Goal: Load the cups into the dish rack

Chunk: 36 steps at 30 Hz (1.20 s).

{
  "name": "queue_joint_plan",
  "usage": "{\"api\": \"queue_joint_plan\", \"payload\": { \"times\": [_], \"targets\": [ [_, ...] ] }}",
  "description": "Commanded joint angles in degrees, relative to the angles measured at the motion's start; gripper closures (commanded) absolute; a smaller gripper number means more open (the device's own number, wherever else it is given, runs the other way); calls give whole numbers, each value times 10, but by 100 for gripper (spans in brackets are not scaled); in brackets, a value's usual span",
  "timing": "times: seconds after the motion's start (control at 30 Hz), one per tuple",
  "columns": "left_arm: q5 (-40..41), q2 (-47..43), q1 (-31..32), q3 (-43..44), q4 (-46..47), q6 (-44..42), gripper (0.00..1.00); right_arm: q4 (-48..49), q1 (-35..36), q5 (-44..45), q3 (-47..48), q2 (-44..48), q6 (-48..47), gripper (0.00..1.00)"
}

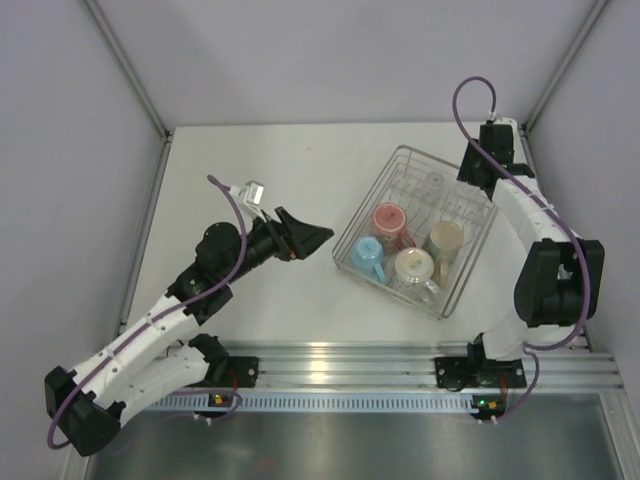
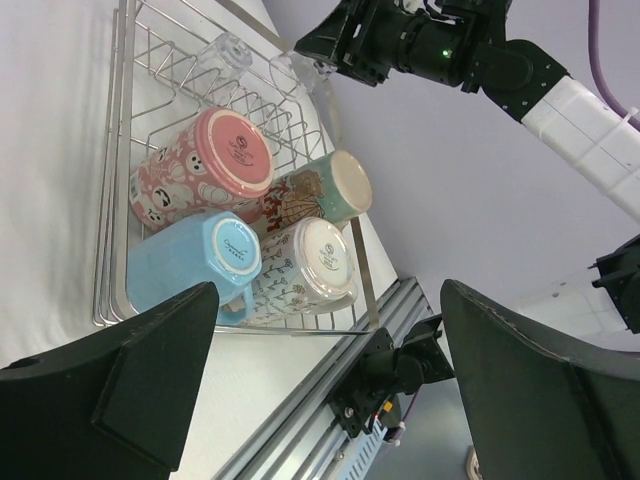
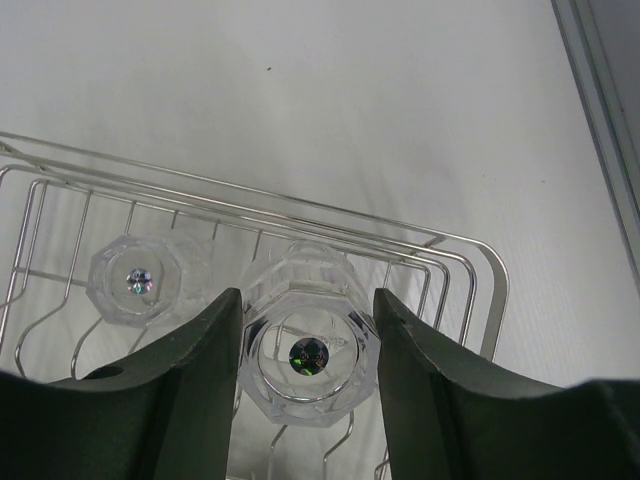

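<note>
The silver wire dish rack stands at centre right. In it lie a pink mug, a light blue mug, a cream patterned mug and a teal-sided mug. The left wrist view shows them too: pink, blue, cream. My right gripper is over the rack's far corner. It is shut on a clear glass held base-up inside the rack. A second clear glass stands beside it. My left gripper is open and empty, left of the rack.
An aluminium rail runs along the table's near edge, with both arm bases on it. Grey enclosure walls and frame posts close in the left, back and right. White tabletop lies left of the rack.
</note>
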<state>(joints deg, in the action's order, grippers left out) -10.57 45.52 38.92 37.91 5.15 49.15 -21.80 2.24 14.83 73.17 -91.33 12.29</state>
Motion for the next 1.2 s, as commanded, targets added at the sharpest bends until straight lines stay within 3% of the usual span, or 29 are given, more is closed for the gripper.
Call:
{"api": "queue_joint_plan", "payload": {
  "times": [0.0,0.27,0.5,0.67,0.73,1.17],
  "targets": [
    [-2,9,2,31,6,-4,2,68,-14,-18,13,-19,-7,100],
    [-2,18,2,32,6,2,2,70,-17,4,13,-71,-8,92],
    [-3,19,2,35,6,3,2,69,-16,-2,13,-88,-2,61],
    [-4,18,2,35,7,5,2,44,-16,3,21,-85,2,61],
    [-4,17,2,35,6,6,2,40,-16,5,19,-77,3,69],
    [-20,34,2,47,9,23,2,-24,-12,-2,32,-46,-1,71]
  ]
}}
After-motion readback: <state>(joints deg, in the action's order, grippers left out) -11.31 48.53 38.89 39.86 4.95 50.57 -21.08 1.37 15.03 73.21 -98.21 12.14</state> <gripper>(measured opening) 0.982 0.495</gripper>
